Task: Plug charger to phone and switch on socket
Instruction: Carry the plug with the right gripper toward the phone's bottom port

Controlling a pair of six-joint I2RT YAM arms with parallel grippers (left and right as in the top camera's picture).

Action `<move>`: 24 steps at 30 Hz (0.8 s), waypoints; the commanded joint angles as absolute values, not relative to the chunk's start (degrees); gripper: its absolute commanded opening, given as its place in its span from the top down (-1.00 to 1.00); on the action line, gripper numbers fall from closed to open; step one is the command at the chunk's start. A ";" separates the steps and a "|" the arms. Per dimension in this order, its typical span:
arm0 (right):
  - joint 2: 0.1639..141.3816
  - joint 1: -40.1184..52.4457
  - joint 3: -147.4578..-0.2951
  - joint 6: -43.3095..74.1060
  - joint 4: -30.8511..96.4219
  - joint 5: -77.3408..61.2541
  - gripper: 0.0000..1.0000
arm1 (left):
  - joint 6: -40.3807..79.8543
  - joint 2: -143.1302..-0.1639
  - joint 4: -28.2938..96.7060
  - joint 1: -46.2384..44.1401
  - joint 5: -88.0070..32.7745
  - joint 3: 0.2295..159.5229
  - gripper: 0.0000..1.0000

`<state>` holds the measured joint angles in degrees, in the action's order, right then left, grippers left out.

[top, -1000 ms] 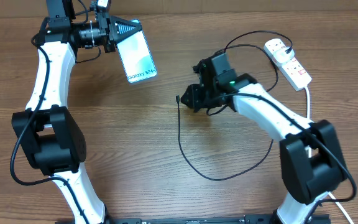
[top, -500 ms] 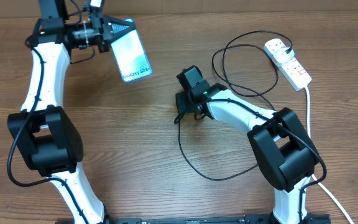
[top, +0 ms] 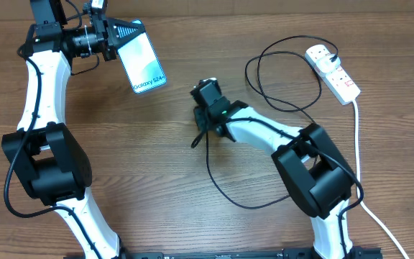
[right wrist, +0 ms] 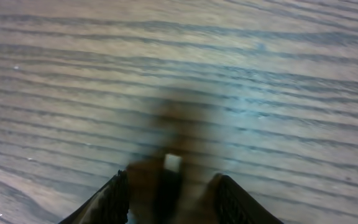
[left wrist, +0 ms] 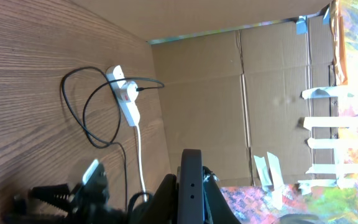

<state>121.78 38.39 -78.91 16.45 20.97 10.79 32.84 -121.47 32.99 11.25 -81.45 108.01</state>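
My left gripper (top: 117, 36) is shut on the phone (top: 144, 61) and holds it tilted above the table's far left, its light screen with "Galaxy S24+" text facing up. In the left wrist view the phone (left wrist: 191, 186) shows edge-on between the jaws (left wrist: 190, 202). My right gripper (top: 201, 129) is at mid-table, closing on the charger's thin black cable (top: 225, 191) near its free end. The blurred connector tip (right wrist: 171, 163) sits between the fingers (right wrist: 169, 183). The cable loops back to a plug in the white socket (top: 333, 72) at the far right, which also shows in the left wrist view (left wrist: 124, 93).
A thick white cord (top: 356, 151) runs from the socket down the right side to the front edge. The black cable forms a wide loop (top: 279, 79) left of the socket. A cardboard wall (left wrist: 229, 93) stands behind the table.
My right gripper has moved down to the table at mid-table. My left gripper has shifted the phone a little to the left.
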 commanded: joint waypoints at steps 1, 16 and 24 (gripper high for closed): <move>124.36 40.12 -79.26 18.70 23.16 13.04 0.13 | 33.47 -121.08 32.80 10.90 -84.47 108.90 0.92; 124.20 39.11 -83.15 27.27 31.16 8.56 0.93 | 33.45 -121.08 32.86 10.85 -85.41 108.90 0.92; 118.96 34.20 -92.29 17.56 41.01 -16.86 0.93 | 33.87 -121.08 32.82 10.85 -87.13 108.90 0.92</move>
